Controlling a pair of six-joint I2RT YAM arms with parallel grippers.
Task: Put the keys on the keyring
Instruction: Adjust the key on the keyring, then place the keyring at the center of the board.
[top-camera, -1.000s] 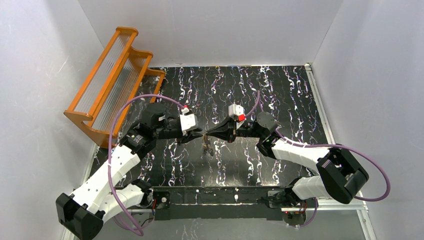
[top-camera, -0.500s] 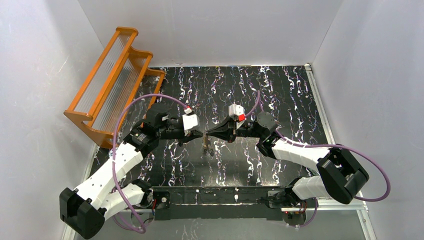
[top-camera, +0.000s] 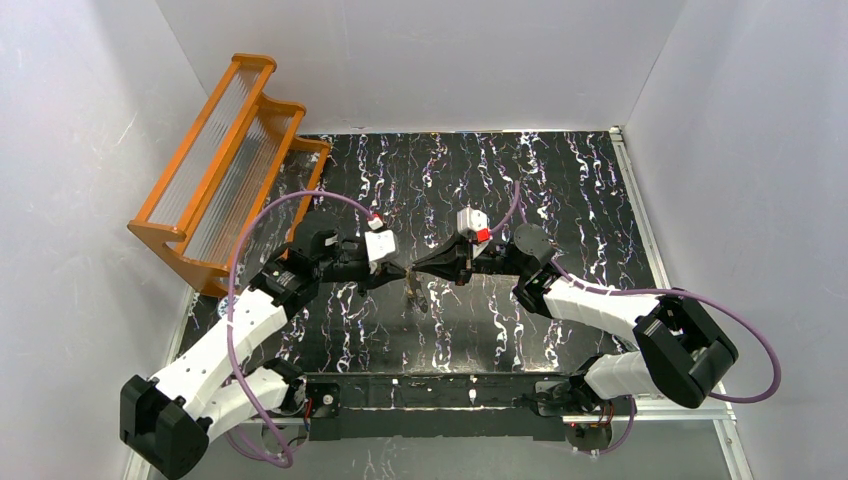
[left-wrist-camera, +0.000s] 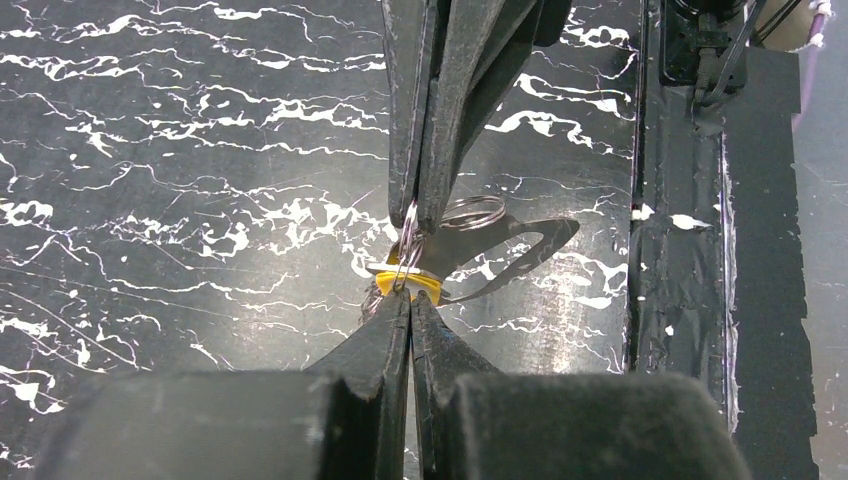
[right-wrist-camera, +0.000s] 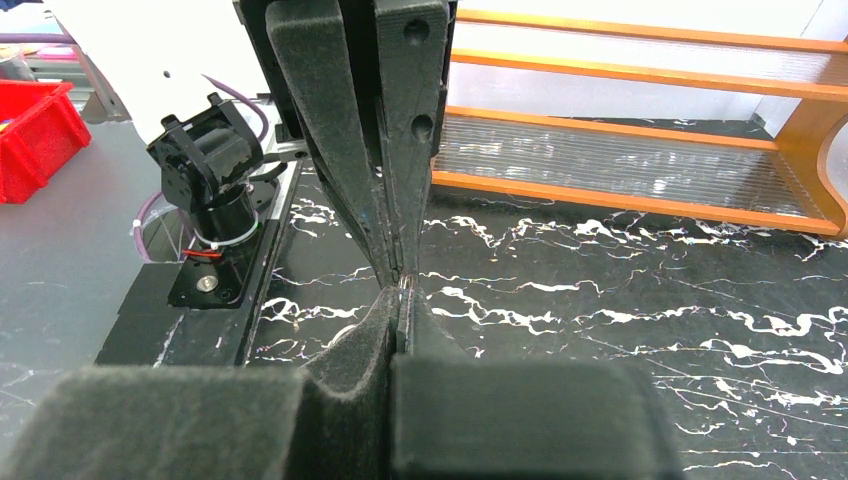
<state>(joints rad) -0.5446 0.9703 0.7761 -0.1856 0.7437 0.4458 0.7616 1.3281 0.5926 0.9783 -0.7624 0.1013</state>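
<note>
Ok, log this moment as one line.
left gripper: shut on key | right gripper: shut on keyring | tips meet above table, key at keyring

An orange rack (top-camera: 225, 170) sits at the far-left of the black marbled table (top-camera: 560, 190).

- The left gripper (left-wrist-camera: 409, 300) reaches up from the bottom edge, its fingers pressed together on the yellow head of a key (left-wrist-camera: 424, 288).
- The right gripper (left-wrist-camera: 414, 222) comes down from the top, its tips pinched on the silver wire keyring (left-wrist-camera: 478, 211), which juts out toward the right edge.
- The two pairs of tips nearly meet above the black marbled table (left-wrist-camera: 180, 200).
- A dark rail (left-wrist-camera: 680, 250) borders the table.
</note>
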